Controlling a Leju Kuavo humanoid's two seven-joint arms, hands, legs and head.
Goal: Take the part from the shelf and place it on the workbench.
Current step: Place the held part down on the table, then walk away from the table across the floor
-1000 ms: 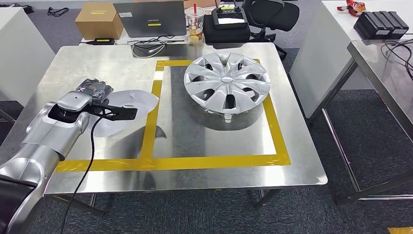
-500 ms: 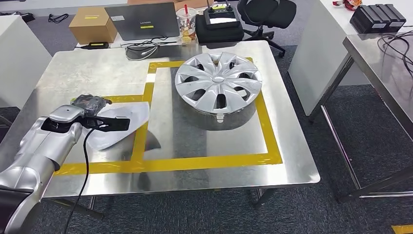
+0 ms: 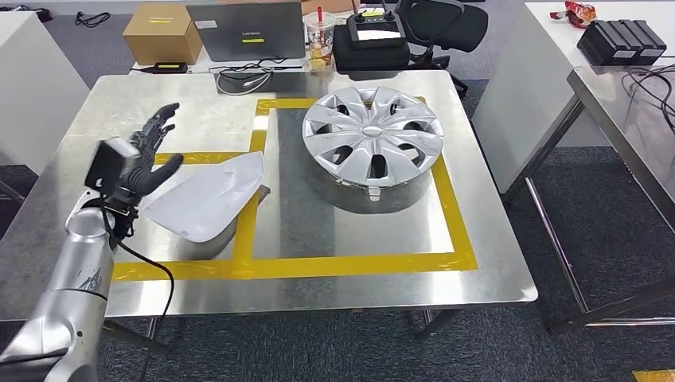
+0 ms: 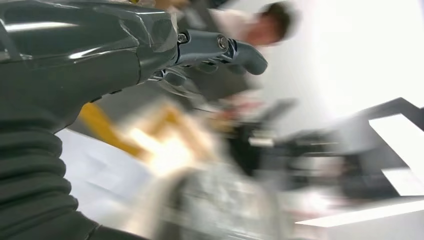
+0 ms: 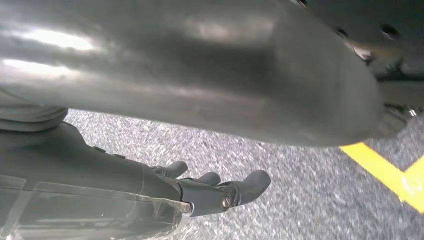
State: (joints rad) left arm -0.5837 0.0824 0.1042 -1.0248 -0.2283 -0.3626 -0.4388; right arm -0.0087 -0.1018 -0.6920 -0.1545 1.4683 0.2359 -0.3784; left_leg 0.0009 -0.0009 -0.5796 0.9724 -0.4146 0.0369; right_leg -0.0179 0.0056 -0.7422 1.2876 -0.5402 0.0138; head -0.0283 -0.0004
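Head view | left robot hand [image 3: 146,156] lifted off white part [image 3: 208,195], fingers spread | part on workbench [image 3: 159,107]

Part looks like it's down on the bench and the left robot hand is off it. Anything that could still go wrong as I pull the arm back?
The white part lies across the yellow tape, not squarely in a marked zone. The left robot hand is open right beside its edge, so a low retreat might nudge it. The arm's black cable hangs over the workbench edge and could snag.
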